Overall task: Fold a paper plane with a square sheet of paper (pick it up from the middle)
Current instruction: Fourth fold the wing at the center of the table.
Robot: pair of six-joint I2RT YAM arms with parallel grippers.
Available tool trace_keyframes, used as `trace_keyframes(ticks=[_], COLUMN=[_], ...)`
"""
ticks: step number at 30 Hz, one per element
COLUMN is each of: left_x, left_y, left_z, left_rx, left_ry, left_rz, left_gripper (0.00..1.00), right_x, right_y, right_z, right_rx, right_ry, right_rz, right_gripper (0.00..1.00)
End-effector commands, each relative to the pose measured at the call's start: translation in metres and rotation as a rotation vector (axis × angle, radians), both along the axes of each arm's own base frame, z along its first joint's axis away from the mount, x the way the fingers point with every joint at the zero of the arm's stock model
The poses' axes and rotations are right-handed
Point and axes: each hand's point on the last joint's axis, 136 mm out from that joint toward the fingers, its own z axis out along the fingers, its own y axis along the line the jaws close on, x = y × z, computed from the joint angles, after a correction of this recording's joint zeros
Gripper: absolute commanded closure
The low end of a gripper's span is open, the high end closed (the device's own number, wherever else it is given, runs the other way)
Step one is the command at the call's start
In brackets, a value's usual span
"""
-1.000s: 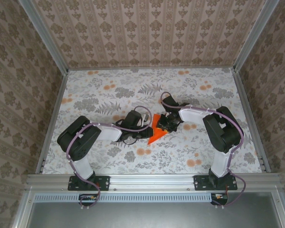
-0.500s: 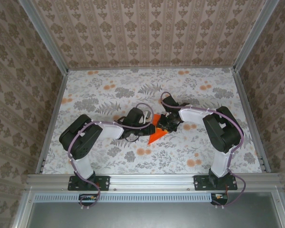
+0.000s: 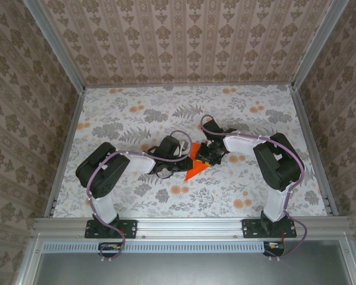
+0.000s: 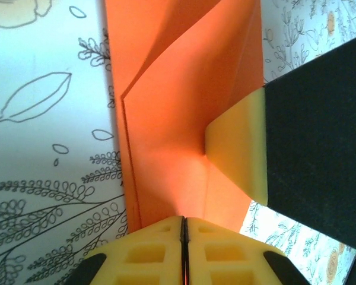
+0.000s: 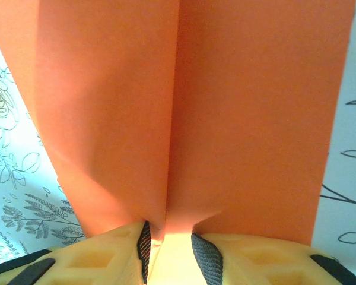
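Top view: the square sheet of paper point(image 3: 194, 168), already creased, lies near the middle of the tabletop point(image 3: 130, 119), a little toward the near edge. One orange point aims at the near-left corner. Both arms meet over it, the left end effector point(image 3: 184, 161) on its left side and the right end effector point(image 3: 206, 155) on its right. From up here I cannot read either grip, because the wrists cover much of the sheet.

Left wrist view settles the left side. The two yellow fingers point(image 4: 157, 233) are pressed together with a thin orange line of paper caught between them, so that end effector is clenched on the sheet. This view also gives me a long crease down the sheet's left edge. The right end effector's yellow finger point(image 4: 237, 151) presses into the paper from the right, black housing behind it.

Right wrist view: paper very close, with a centre fold running down to the fingers point(image 5: 101, 249). They stand part open with a raised ridge of paper between their dark pads, so the right end effector is not grasping the sheet.

The sheet's edges are cut off in both wrist views, and I cannot make out the overall fold shape.

Tabletop is a pale floral print with orange blotches. Patterned wallpaper point(image 3: 184, 41) on three sides, aluminium frame point(image 3: 190, 224) along the near edge.
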Motion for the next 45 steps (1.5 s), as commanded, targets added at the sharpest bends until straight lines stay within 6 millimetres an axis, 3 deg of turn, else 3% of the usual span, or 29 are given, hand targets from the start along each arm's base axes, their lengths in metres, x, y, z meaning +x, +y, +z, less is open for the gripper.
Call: trace_keyframes(ticks=[1, 8, 16, 20, 21, 26, 30, 40, 45], left_x=[-0.015, -0.031, -0.042, -0.042, -0.042, -0.041, -0.042, -0.043, -0.045], left_y=[0.012, 0.027, 0.038, 0.039, 0.039, 0.038, 0.039, 0.038, 0.042], left_z=[-0.022, -0.043, -0.059, -0.059, -0.059, -0.057, -0.058, -0.057, -0.059], left_rx=[0.098, 0.206, 0.281, 0.286, 0.286, 0.291, 0.296, 0.297, 0.312], left_ry=[0.068, 0.134, 0.18, 0.179, 0.178, 0.168, 0.169, 0.169, 0.177], left_rz=[-0.017, -0.071, -0.105, -0.109, -0.109, -0.118, -0.126, -0.127, -0.13], left_gripper=[0.94, 1.0, 1.0, 1.0, 1.0, 1.0, 1.0, 1.0, 1.0], right_x=[-0.085, -0.054, -0.001, 0.007, 0.006, 0.002, 0.004, 0.001, -0.004], right_y=[-0.094, -0.056, -0.025, -0.012, -0.008, 0.011, 0.027, 0.034, 0.02], right_z=[-0.104, -0.06, 0.044, 0.079, 0.081, 0.069, 0.06, 0.022, 0.007], right_rx=[-0.414, -0.213, 0.031, 0.116, 0.141, 0.191, 0.205, 0.187, 0.137], right_ry=[0.288, 0.176, -0.092, -0.193, -0.201, -0.199, -0.195, -0.127, -0.113], right_rz=[-0.031, -0.009, 0.023, 0.093, 0.111, 0.194, 0.238, 0.248, 0.225], right_gripper=[0.63, 0.62, 0.6, 0.6, 0.62, 0.88, 0.97, 1.0, 1.0])
